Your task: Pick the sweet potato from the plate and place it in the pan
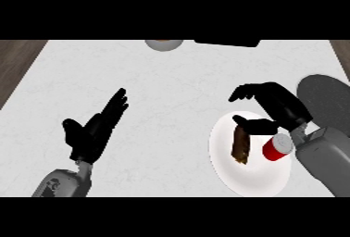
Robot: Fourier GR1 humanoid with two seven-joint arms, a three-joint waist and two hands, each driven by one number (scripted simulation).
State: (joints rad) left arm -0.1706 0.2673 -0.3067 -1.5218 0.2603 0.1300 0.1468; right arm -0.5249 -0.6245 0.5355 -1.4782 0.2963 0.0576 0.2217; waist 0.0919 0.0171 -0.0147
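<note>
Sweet potato point(240, 146) lies on plate point(232, 173), lower right. Your right hand point(273, 104) hovers above its top end w/ fingers curled, holding nothing. Close off-center and it'll roll away; pan point(328, 99) sits far right

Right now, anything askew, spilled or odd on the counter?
Nothing spilled or damaged. The sweet potato lies on the white plate, the right hand above it with fingers curled, not holding it. The pan sits partly behind that arm. The left hand rests open.
</note>
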